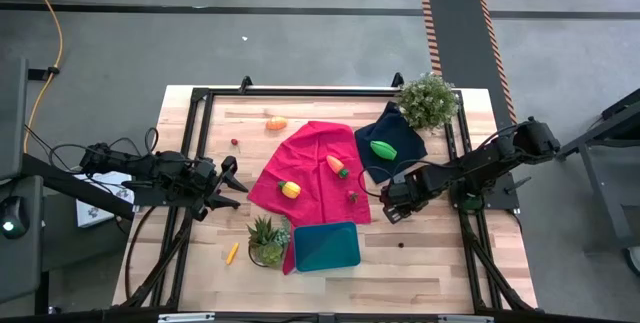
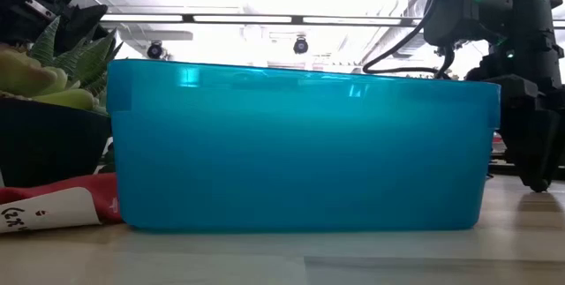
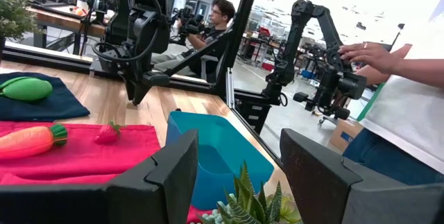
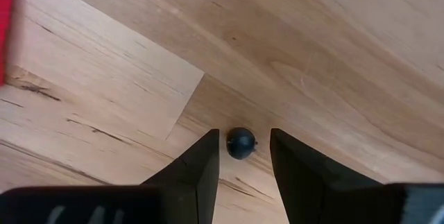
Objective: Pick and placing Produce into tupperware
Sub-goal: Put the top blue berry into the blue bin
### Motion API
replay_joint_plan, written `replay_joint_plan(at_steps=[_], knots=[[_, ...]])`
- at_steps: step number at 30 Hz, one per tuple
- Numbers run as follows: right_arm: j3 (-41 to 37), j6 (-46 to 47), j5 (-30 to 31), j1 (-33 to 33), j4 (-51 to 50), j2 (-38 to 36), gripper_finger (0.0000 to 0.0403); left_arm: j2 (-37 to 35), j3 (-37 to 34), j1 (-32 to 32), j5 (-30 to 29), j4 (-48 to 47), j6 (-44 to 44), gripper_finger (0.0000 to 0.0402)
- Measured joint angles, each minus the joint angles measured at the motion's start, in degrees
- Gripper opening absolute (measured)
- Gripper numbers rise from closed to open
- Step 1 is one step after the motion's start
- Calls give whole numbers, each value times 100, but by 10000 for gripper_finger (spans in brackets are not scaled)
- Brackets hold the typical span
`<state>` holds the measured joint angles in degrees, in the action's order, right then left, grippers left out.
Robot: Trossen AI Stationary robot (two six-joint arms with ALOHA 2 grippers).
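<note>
The teal tupperware (image 1: 327, 246) (image 2: 300, 144) (image 3: 215, 148) stands on the table near its front edge. On the red cloth (image 1: 315, 173) lie a carrot (image 1: 337, 166), a yellow-orange piece (image 1: 290, 189) and a small strawberry (image 1: 352, 196). A green oval (image 1: 383, 149) rests on the navy cloth. My right gripper (image 1: 392, 208) (image 4: 243, 132) points down, open, with one finger on either side of a small dark berry (image 4: 241, 143) on the wood; a gap shows on both sides. My left gripper (image 1: 232, 178) (image 3: 239, 161) waits open and level at the table's left.
An orange piece (image 1: 276, 123) lies toward the far edge, and a yellow stick (image 1: 232, 253) near the front left. Potted plants (image 1: 266, 238) stand at the far right (image 1: 428, 100) and beside the tupperware. Another dark berry (image 1: 401, 244) lies right of the tupperware. A person (image 3: 402, 106) stands beyond the table.
</note>
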<state>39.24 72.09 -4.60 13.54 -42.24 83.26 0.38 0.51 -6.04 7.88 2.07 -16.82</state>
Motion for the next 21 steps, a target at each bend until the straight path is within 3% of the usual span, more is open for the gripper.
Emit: replay_joint_plan(at_steps=[21], knots=[[0,-140,33,-79,98,0,121,0,0,0,-2,0,2,193]])
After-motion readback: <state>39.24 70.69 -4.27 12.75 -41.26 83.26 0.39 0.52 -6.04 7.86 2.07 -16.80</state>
